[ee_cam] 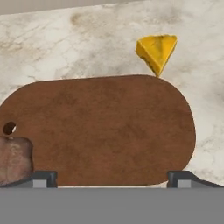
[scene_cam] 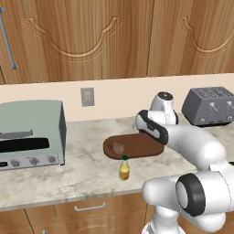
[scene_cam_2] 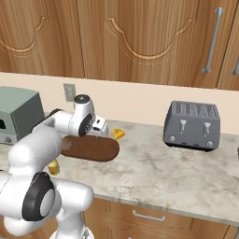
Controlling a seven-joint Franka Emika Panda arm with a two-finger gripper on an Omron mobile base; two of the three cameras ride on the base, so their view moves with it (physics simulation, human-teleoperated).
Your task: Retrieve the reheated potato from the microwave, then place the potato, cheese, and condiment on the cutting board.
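Note:
The dark-brown cutting board (ee_cam: 109,131) lies on the marble counter right under my gripper (ee_cam: 113,180), which hangs open above its near edge with nothing between the fingertips (ee_cam: 43,178). The brown potato (scene_cam: 118,147) rests on the board's left end, by the hanging hole, and sits at the lower left of the hand view (ee_cam: 15,159). The yellow-orange cheese (ee_cam: 156,51) wedge lies on the counter just beyond the board's far right corner (scene_cam_2: 119,134). The condiment (scene_cam: 124,168) bottle stands upright on the counter in front of the board. The microwave is out of view.
A pale grey-green toaster oven (scene_cam: 29,135) stands on the counter left of the board. A dark grey toaster (scene_cam_2: 192,125) stands to the right, by the back wall. Wooden cabinets hang above. Bare marble counter (scene_cam_2: 154,170) stretches between board and toaster.

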